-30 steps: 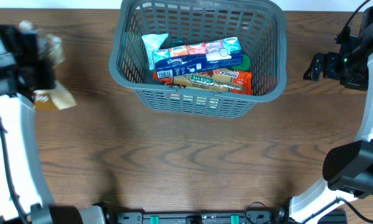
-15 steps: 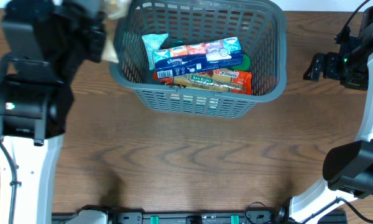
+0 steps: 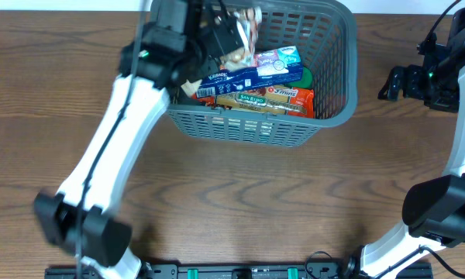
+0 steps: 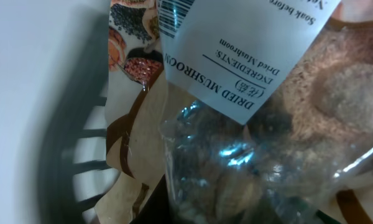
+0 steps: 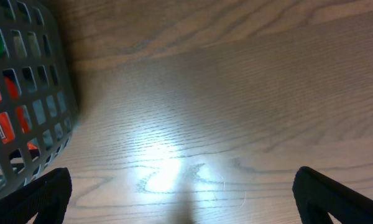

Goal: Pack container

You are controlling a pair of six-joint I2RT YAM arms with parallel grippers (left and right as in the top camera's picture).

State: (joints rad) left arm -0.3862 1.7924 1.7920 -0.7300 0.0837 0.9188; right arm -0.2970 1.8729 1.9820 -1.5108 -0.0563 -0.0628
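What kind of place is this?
Probably a robot practice bench, not a kitchen: a white robot arm reaches over a grey basket of food packets on a wooden table.

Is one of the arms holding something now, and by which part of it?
The left gripper holds a clear plastic bag of dried mushrooms; where its fingers grip it is hidden. The right gripper holds nothing.
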